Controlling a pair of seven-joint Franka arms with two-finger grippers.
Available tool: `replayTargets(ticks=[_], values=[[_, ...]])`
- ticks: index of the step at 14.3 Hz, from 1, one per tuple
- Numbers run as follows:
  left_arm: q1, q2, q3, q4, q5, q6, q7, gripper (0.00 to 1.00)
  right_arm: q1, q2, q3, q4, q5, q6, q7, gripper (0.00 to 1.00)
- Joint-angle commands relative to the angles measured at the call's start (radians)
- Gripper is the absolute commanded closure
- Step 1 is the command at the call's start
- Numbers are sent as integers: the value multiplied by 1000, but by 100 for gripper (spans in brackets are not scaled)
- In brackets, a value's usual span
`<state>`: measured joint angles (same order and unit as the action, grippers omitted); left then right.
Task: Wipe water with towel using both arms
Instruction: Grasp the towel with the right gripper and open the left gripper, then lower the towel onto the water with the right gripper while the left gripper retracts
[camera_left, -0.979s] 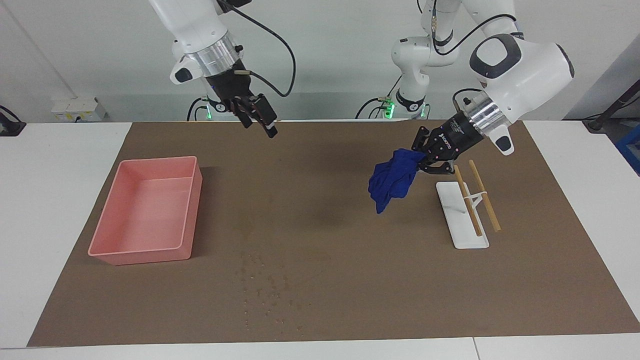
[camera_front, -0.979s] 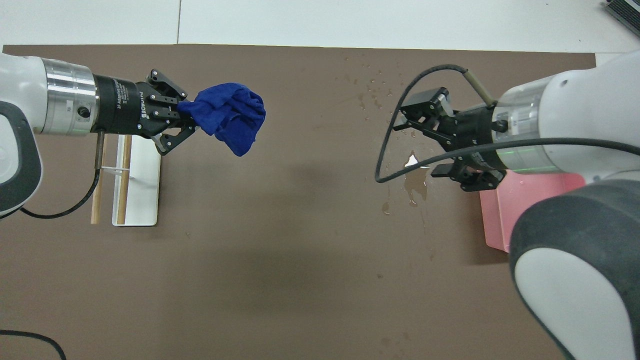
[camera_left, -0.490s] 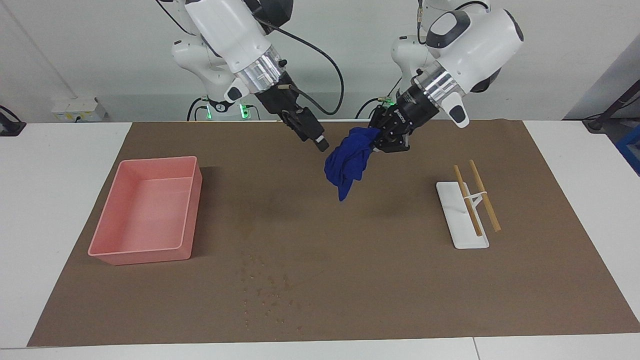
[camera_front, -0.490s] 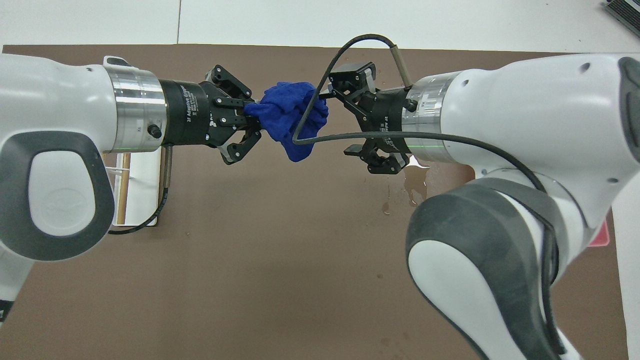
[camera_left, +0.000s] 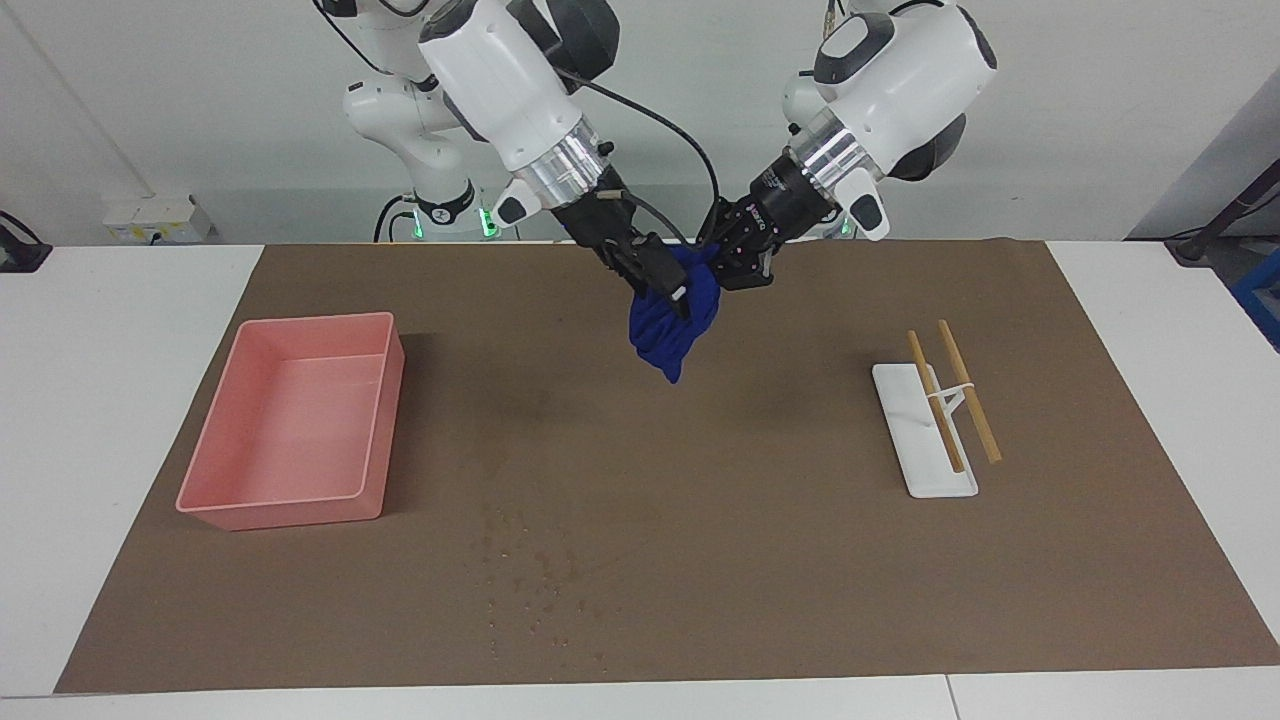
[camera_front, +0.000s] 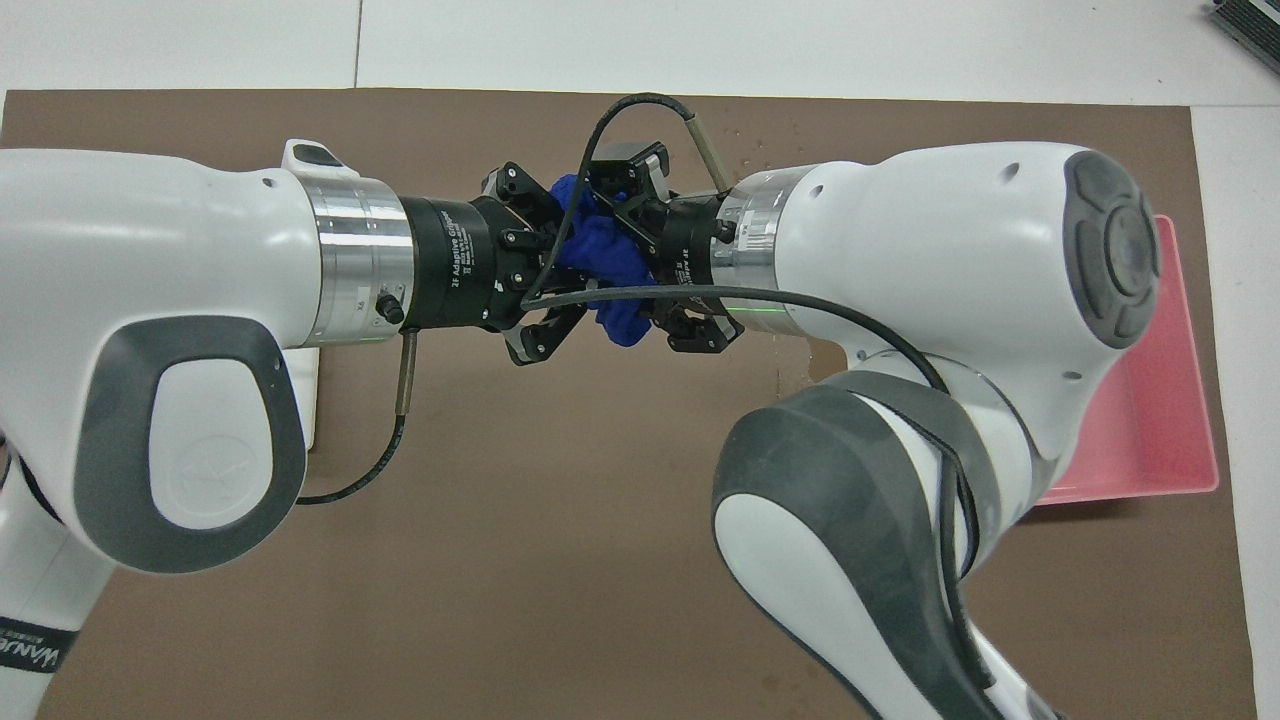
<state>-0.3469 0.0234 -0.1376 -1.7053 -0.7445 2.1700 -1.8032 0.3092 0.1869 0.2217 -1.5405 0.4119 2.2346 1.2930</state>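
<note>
While both claws meet in mid-air, we note the towel (camera_left: 668, 320) bunched between them.
We see the left claw (camera_left: 722, 262) clamped on the towel; the right claw (camera_left: 662, 283), jaws wide, straddles it over the counter (camera_left: 700, 500). We log water (camera_left: 535, 580) farther from the robots.

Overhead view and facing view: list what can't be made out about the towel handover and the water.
- Right gripper against the towel: whether its open fingers touch cloth is unclear; the overhead view has its cable across them.
- Left gripper: fingertips buried in towel folds in both views.
- Water: in the overhead view the right arm covers nearly all of it.
- White stand: in the overhead view the left arm hides most of it.
</note>
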Motion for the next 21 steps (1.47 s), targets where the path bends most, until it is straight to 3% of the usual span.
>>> replayTargets(ticks=[1,4,5,6,7,13,14,15,17,21], values=[[-23,-48,15,-42,-19,19,2,100,7,9,1,14,-5,-10,14,1],[-18,-66,16,-46,-19,10,4,100,5,9,1,11,-42,-27,3,5],[-17,-68,16,-46,-19,8,4,100,2,9,2,11,-48,-30,-1,30],[-17,-69,18,-46,-19,4,2,100,-5,9,2,11,-48,-32,0,71],[-17,-72,18,-46,-19,-4,5,100,-10,6,2,14,-48,-33,0,100],[-17,-74,19,-54,-16,-4,7,100,-13,2,1,13,-48,-39,-1,100],[-17,-74,21,-53,-15,-3,1,56,-18,2,-4,14,-48,-53,-3,100],[-17,-72,22,-50,-7,-6,-7,1,-24,2,-4,14,-48,-59,-4,100],[-15,-71,24,-51,8,-4,2,0,-44,-3,-2,13,-48,-69,-3,100],[12,-68,26,-51,229,-5,178,0,-105,-40,-5,11,-50,-228,-79,100]])
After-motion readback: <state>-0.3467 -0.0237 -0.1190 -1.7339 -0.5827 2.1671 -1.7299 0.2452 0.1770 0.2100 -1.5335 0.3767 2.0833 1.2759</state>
